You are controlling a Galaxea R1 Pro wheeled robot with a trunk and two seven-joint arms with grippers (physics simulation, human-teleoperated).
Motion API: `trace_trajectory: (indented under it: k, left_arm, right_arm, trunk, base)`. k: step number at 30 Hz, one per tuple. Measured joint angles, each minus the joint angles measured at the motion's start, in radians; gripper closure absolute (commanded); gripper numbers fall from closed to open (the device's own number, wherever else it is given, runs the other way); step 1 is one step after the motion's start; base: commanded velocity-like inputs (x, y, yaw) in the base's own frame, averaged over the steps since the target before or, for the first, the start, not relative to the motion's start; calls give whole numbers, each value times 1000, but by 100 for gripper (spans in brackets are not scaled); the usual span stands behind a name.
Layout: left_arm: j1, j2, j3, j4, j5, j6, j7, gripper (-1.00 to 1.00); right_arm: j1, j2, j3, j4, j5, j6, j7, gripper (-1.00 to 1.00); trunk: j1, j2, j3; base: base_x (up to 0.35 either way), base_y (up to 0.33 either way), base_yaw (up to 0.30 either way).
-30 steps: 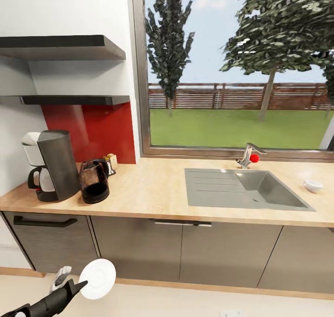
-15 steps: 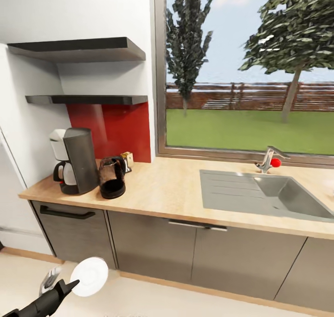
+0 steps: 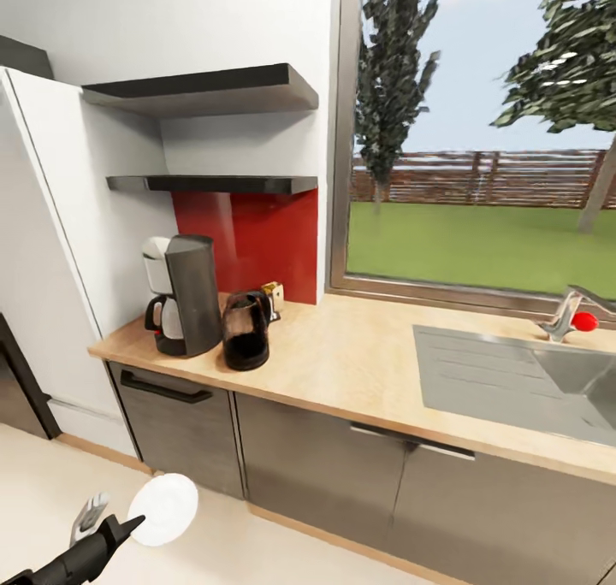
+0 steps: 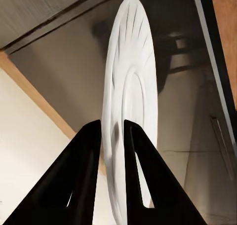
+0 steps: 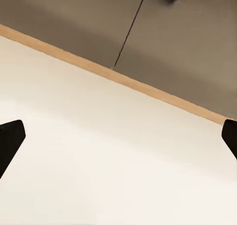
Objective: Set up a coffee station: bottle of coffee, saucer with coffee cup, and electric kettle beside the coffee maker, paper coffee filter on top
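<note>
Low at my left side, my left gripper pinches the white saucer by its rim. Over the last second my view swung left, so the coffee maker sits nearer centre; I judge I'm heading to it. My right gripper hangs wide apart over the floor.

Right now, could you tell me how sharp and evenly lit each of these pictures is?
Head view: bright even daylight, the coffee maker and electric kettle slightly soft, with a pale sheen on the red backsplash. Left wrist view: the saucer is crisp between the left tool's dark fingers, the cabinet behind in shadow. Right wrist view: the floor is pale and featureless.
</note>
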Motion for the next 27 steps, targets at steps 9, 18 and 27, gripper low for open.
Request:
trace_trajectory:
  k: [9, 18, 27]
  left_arm:
    - [-1, 0, 0, -1, 1, 3, -1, 100]
    - [-1, 0, 0, -2, 1, 3, -1, 100]
    - [-1, 0, 0, -2, 1, 3, -1, 100]
  right_arm:
    - [0, -2, 4, 55, 3, 0, 3, -100]
    - [0, -1, 3, 55, 3, 0, 3, -100]
    - [0, 0, 4, 55, 3, 0, 3, -100]
  trunk:
    - [0, 0, 0]
    - [0, 0, 0]
    - [0, 0, 0]
  base:
    - [217, 236, 3]
    - [56, 303, 0]
    - [141, 303, 0]
